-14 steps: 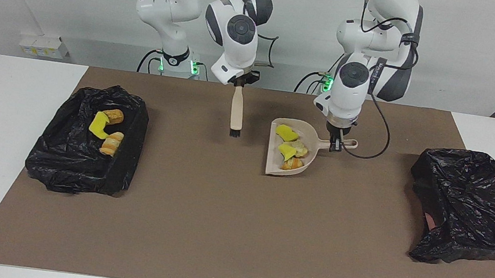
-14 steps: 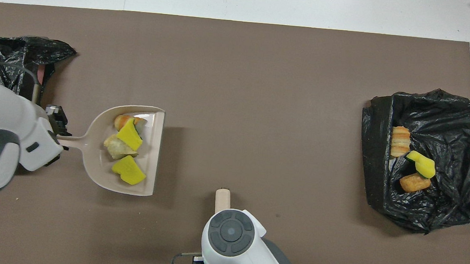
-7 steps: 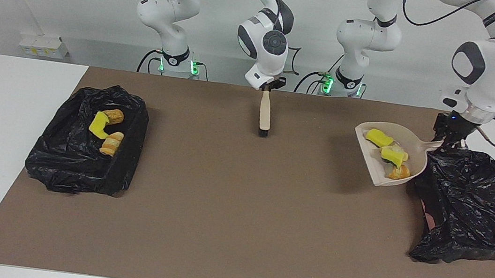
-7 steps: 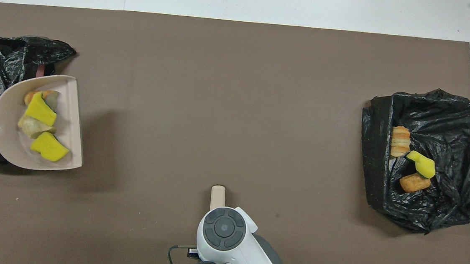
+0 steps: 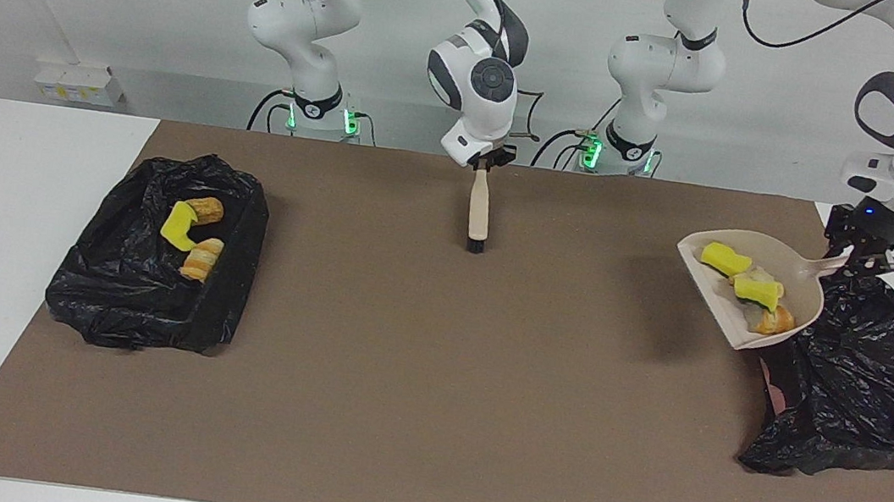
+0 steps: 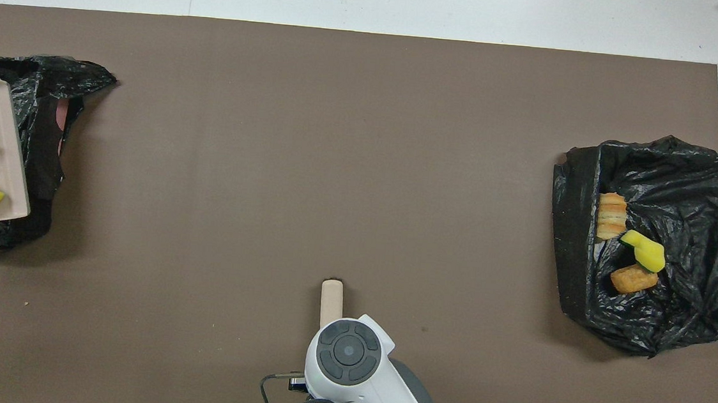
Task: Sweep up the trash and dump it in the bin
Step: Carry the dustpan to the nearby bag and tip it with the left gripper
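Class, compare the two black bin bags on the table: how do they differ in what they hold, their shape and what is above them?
The bag at the right arm's end lies open and holds trash in plain sight; the bag at the left arm's end shows none inside. The first sits spread flat and boxy, the second slumped into a slanted heap. Only the second has the loaded dustpan, held by the left claw, over its edge. Both are crinkled black plastic on the brown mat.

The bin bags (image 5: 850,369) are crinkled, glossy black plastic. The dustpan (image 5: 745,322) looks smooth beige plastic; the mat (image 5: 430,385) is matt brown.
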Controlling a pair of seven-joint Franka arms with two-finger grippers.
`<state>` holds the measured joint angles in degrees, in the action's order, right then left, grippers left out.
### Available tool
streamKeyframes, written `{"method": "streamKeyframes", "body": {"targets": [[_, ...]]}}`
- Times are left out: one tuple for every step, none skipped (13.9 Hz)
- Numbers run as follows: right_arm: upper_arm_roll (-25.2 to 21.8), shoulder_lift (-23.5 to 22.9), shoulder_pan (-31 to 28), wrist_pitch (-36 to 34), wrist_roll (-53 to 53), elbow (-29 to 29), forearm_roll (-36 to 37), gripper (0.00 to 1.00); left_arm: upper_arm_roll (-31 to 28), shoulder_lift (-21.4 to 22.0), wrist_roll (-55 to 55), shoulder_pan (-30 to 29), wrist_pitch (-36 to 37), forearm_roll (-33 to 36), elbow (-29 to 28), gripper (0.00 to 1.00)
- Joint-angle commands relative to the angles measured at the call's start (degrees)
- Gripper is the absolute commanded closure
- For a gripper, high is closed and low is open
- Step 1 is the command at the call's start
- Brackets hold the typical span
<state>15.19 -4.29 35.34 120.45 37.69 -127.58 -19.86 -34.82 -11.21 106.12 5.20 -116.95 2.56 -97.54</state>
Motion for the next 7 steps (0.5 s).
{"method": "streamKeyframes", "body": {"targets": [[0.3,0.3,-0.9,1.2,-2.1,-1.0,-0.4,0.47,-1.7,-7.9,4.7,-2.5,-3.3,-0.7,7.3,1.0],[0.2,-0.4,-1.1,1.2,-2.1,-0.3,0.2,0.26,-1.8,-8.6,7.4,-2.8,-4.8,-0.1,7.4,1.0],[0.1,-0.8,-1.3,1.2,-2.3,0.5,0.3,0.1,-1.8,-8.6,8.3,-2.8,-5.2,2.0,7.5,1.0],[-0.1,-1.5,-1.8,1.0,-2.6,1.4,1.2,0.0,-1.8,-8.6,8.4,-2.7,-5.2,5.3,7.5,1.0],[0.0,-1.9,-2.4,0.9,-2.9,2.2,2.6,0.0,-1.7,-8.6,8.1,-2.0,-5.6,10.6,7.5,1.0],[0.0,-2.2,-3.2,0.6,-3.0,3.1,3.5,0.0,-1.3,-8.7,7.6,-1.8,-5.7,15.9,7.5,1.0],[-0.1,-2.1,-4.0,0.4,-3.0,3.6,4.2,0.0,-1.1,-8.7,7.3,-1.4,-5.7,19.0,7.5,1.0]]}}
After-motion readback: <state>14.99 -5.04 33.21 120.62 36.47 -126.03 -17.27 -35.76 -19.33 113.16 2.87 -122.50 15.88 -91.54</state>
